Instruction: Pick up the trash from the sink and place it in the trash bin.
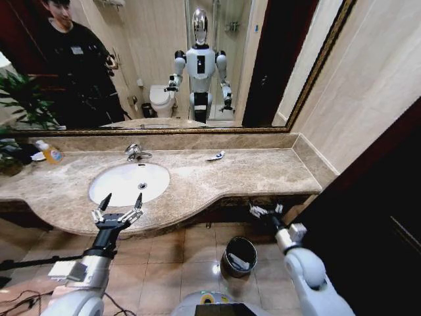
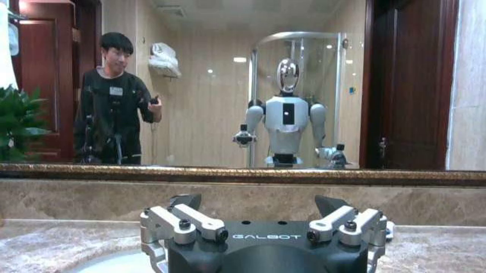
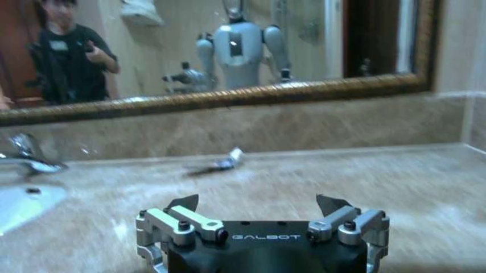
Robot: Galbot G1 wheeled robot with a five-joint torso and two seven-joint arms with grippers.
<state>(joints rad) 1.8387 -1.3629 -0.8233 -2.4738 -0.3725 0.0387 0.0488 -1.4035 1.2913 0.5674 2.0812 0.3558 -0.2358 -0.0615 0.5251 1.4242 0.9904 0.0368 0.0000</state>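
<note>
Left claw [image 1: 119, 203] open before sink [image 1: 125, 187]; trash bin [image 1: 240, 255] below holds, seemingly, a wrapper.

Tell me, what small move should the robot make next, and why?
Probably extend the open right gripper over the counter toward the small white tube near the mirror; that trash lies out of its reach, while the bin waits on the floor. The open left gripper hovers by the sink.

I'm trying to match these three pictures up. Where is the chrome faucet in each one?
Head view: the faucet stands behind the sink, left of centre.
Left wrist view: I cannot find it.
Right wrist view: at the left edge.
Shared landmark: the gold-framed mirror.
</note>
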